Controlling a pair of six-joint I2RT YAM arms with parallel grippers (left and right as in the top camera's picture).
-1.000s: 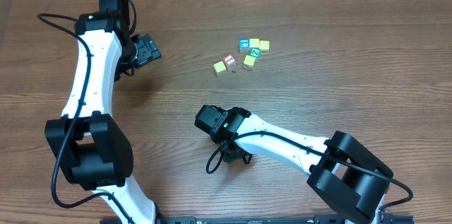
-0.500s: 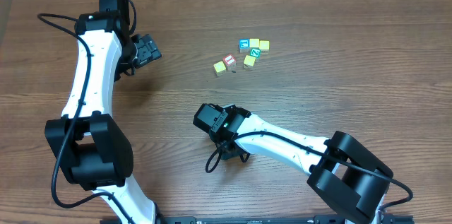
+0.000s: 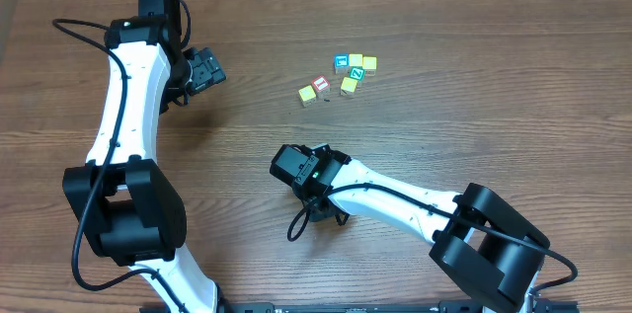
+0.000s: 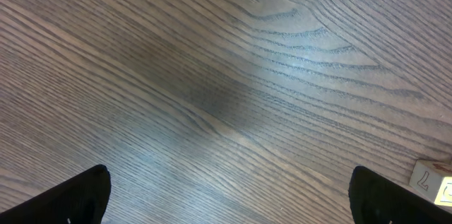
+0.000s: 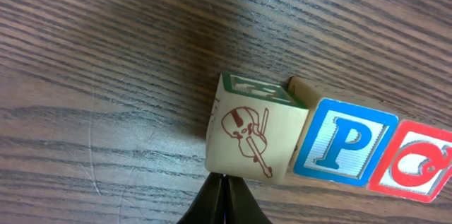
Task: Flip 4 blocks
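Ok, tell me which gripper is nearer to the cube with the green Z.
Right. The right gripper sits short of the green Z cube, on the robot's side and a bit left. The left gripper hangs farther off, well to its left.

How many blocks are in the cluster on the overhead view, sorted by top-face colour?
Yellow-topped blocks: 4
Blue-bordered block: 1
Red-bordered block: 1
Block with a green letter: 1
Total: 7
All are tiny from overhead, so the colours are read from the top faces only.
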